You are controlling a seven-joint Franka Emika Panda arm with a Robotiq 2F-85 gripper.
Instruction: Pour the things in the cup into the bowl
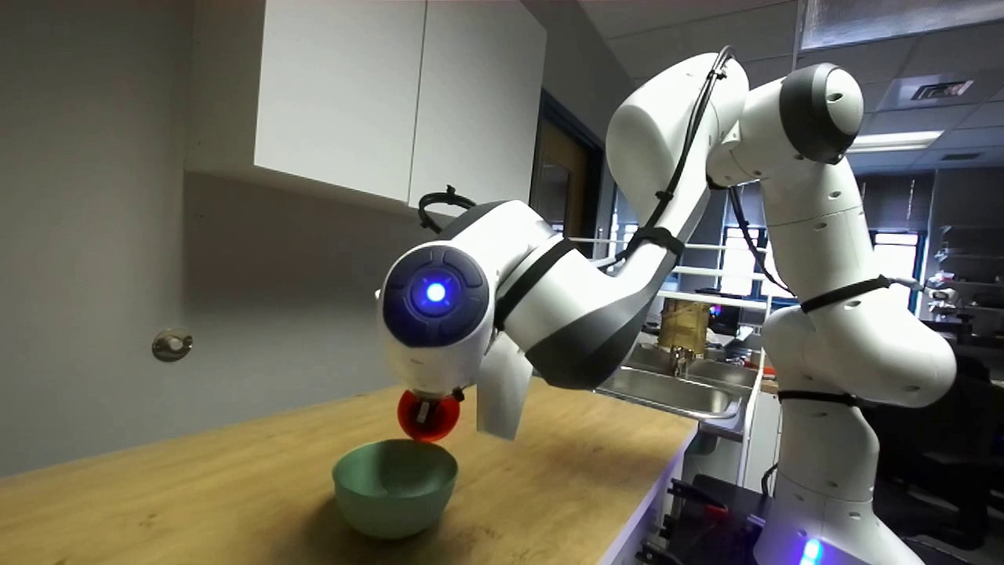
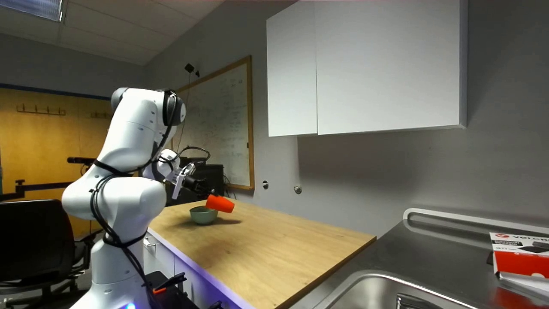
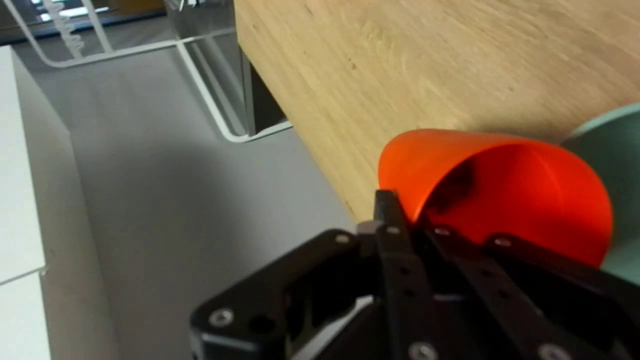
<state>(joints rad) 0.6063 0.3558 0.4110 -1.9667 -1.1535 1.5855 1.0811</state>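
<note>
Pincer, closed on the red-orange tumbler, holds it tipped at one o'clock from the mint-green bowl in an exterior view, lifting done, emptying apparently unfinished.

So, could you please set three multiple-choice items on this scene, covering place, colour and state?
1. Where is the bowl? A) in the sink; B) on the wooden counter; C) inside a cupboard.
2. What colour is the cup? A) blue; B) white; C) red-orange.
3. How does the gripper hold the cup? A) tilted; B) upright; C) upside down.

1 B: it rests there in both exterior views.
2 C: all views show that colour.
3 A: both exterior views show it leaning over.
</note>
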